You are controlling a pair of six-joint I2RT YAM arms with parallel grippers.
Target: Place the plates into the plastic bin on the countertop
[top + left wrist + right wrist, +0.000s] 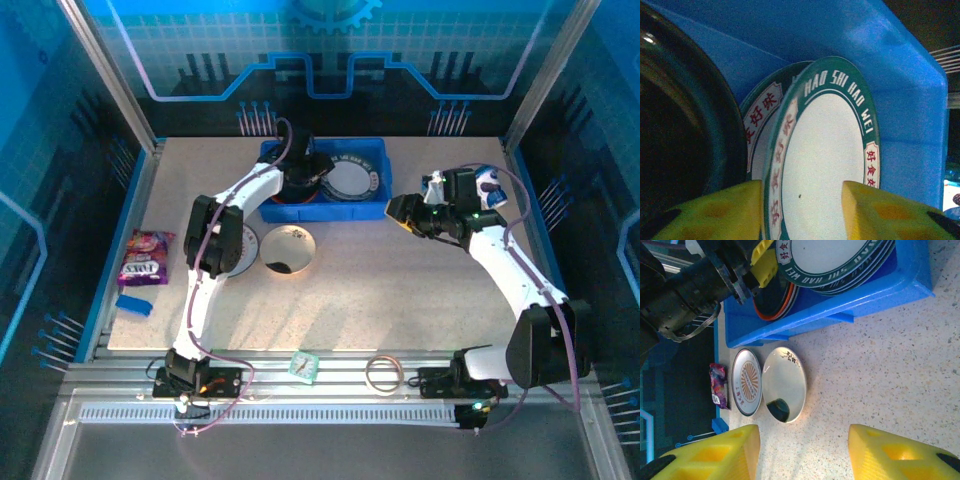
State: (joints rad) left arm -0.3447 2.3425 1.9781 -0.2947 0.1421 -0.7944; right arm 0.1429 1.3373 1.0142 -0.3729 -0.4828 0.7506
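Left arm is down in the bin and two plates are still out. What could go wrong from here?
1. The left fingers sit close to the black plate and the green-rimmed plate in the plastic bin; lifting out could catch a rim.
2. The cream plate and sunburst plate lie edge to edge on the countertop; grasping one may shove the other.

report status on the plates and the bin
Left gripper open in the blue bin, at the green-rimmed plate. Right gripper open, empty, above the countertop. Cream plate and sunburst plate not yet binned. Left arm overhangs the sunburst plate.
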